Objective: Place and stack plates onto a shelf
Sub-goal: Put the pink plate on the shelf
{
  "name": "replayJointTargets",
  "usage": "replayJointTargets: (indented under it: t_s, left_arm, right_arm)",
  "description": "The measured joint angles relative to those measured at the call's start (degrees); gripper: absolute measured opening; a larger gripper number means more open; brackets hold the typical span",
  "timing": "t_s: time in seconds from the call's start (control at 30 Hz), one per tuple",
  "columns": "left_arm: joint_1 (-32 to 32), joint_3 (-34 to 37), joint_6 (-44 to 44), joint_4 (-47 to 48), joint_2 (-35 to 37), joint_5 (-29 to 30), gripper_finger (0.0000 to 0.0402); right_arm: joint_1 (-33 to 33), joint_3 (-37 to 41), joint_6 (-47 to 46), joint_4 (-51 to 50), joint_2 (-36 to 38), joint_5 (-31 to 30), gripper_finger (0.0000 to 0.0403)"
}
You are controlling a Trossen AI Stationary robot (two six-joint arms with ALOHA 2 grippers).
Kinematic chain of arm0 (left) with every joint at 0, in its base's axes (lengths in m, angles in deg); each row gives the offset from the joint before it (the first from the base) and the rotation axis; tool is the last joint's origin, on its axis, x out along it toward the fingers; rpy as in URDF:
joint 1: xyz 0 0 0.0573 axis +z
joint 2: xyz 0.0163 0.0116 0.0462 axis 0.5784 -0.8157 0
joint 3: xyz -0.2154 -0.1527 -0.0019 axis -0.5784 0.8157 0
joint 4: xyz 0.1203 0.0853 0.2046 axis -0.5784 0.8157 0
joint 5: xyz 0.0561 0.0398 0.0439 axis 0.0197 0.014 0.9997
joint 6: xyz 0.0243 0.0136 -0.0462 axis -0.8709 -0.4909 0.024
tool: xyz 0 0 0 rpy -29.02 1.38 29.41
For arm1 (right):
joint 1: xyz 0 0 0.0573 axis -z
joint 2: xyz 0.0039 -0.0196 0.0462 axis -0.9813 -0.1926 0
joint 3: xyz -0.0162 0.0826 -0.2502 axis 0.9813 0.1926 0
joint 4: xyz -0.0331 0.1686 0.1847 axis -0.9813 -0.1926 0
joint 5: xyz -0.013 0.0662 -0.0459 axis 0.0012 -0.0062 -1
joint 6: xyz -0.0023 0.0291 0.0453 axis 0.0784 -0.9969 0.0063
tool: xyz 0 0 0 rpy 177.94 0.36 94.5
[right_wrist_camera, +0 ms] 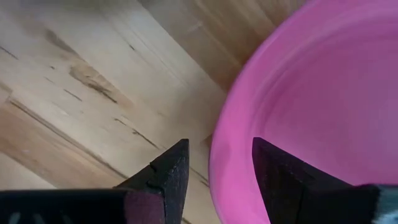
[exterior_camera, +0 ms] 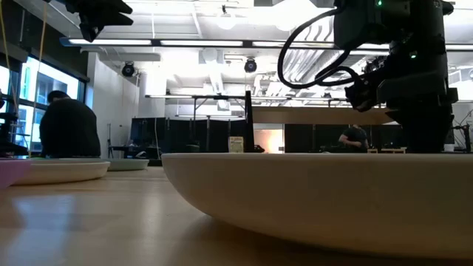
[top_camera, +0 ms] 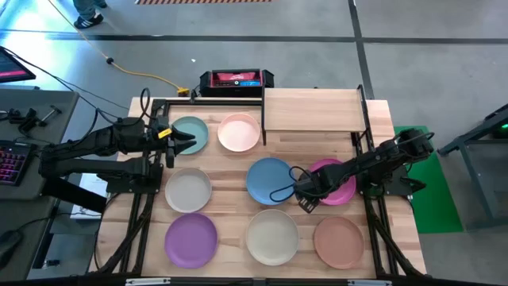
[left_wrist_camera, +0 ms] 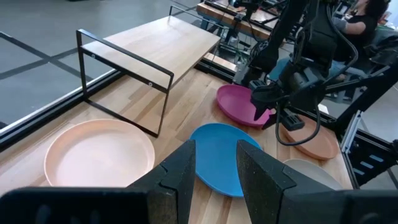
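Eight plates lie flat on the wooden table: teal (top_camera: pixel 190 133), pale pink (top_camera: pixel 239 132), grey (top_camera: pixel 189 190), blue (top_camera: pixel 268 181), magenta (top_camera: pixel 337 183), purple (top_camera: pixel 191 239), cream (top_camera: pixel 271 236) and salmon-brown (top_camera: pixel 338 241). The shelf (top_camera: pixel 311 111) stands at the far edge with a bare top. My right gripper (top_camera: pixel 305 199) points down, open. One finger (right_wrist_camera: pixel 171 174) is outside the magenta plate's near-left rim (right_wrist_camera: pixel 217 158) and the other finger (right_wrist_camera: pixel 283 177) is inside it, and no touch shows. My left gripper (left_wrist_camera: pixel 217 174) hangs open above the teal plate's left rim.
A black and red box (top_camera: pixel 236 79) sits just beyond the table's far edge, left of the shelf. The shelf's black posts (left_wrist_camera: pixel 163 102) rise close to the pale pink plate (left_wrist_camera: pixel 99 155). People are in the room behind the table (exterior_camera: pixel 68 125).
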Motion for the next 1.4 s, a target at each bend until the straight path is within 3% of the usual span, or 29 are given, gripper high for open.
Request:
replayJointTargets:
  t_s: [0.47,0.63,0.87,1.17,1.4]
  left_arm:
    - [0.0,0.0,0.0,-0.1,-0.4,0.0,0.0104]
    - [0.0,0.0,0.0,-0.1,-1.0,0.1,0.0104]
    - [0.0,0.0,0.0,-0.1,-2.1,0.1,0.0104]
    - [0.0,0.0,0.0,-0.1,-3.0,0.4,0.0104]
    - [0.0,0.0,0.0,-0.1,-3.0,0.4,0.0104]
  right_arm:
    - [0.0,0.0,0.0,0.8,-3.1,0.1,0.0151]
    - [0.0,0.0,-1.6,0.2,-3.1,-0.5,0.0108]
    - [0.0,0.0,-3.9,-0.2,-3.1,-0.1,0.0014]
    - [0.0,-0.3,-4.5,-2.2,-1.9,1.4,0.0004]
    - [0.0,-5.0,-5.3,-6.9,0.5,1.2,0.0]
